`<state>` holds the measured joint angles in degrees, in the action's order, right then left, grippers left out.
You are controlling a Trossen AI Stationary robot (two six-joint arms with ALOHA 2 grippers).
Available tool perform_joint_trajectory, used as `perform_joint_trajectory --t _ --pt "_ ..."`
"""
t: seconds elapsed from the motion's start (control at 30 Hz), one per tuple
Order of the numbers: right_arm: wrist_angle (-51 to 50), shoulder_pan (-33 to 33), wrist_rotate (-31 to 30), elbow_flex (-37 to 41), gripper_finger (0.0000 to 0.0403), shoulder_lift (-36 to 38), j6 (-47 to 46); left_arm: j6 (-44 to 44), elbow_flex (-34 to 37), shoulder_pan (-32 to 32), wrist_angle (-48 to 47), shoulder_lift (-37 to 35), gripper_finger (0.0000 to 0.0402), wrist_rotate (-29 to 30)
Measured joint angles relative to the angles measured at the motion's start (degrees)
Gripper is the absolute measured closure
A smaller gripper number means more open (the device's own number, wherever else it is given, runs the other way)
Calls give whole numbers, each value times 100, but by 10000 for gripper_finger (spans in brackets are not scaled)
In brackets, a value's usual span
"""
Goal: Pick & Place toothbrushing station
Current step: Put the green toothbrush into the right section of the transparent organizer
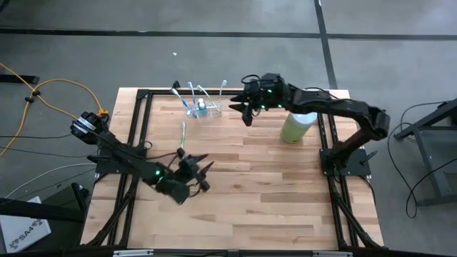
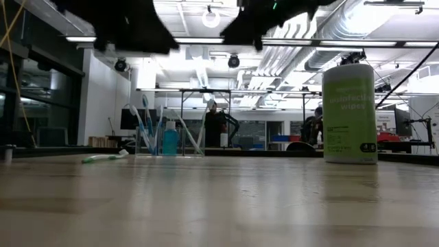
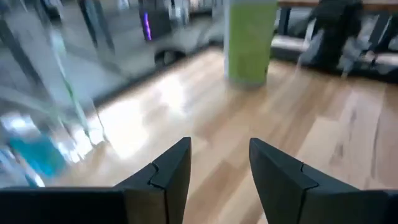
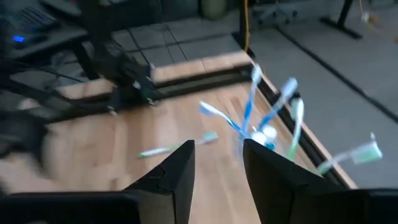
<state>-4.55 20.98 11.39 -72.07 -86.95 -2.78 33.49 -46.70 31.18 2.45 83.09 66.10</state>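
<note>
The small clear plastic toothbrushing station [image 1: 202,108] stands near the far edge of the wooden table [image 1: 271,193], with several blue and white toothbrushes [image 4: 249,106] leaning out of it and a small blue bottle [image 2: 169,140] inside. The right gripper [image 1: 241,108] hangs in the air just beside the station, apart from it, its two dark fingers [image 4: 180,171] spread and holding nothing. On the gripper's other side, beneath the right forearm, stands a light green cylindrical canister with a pale lid [image 1: 298,126]. A single light green toothbrush [image 1: 183,133] lies flat on the wood between the station and the left gripper [image 1: 201,173]. That left gripper is nearer the table's front, well apart from the station, its fingers [image 3: 171,171] spread and empty.
</note>
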Motion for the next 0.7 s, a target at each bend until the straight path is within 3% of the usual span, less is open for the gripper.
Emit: perform_joint_trajectory --t 0.37,0.47,0.7 --pt "-677 -1023 -1260 0 275 1246 408 4392 7 -1574 -3995 6 246 -2175" --pt "-737 -1185 -1565 0 275 1337 478 4822 9 -1887 -4609 39 246 -2512" --pt "-873 -1279 -1599 0 275 1276 418 4690 4 -2545 -4683 142 246 -2777"
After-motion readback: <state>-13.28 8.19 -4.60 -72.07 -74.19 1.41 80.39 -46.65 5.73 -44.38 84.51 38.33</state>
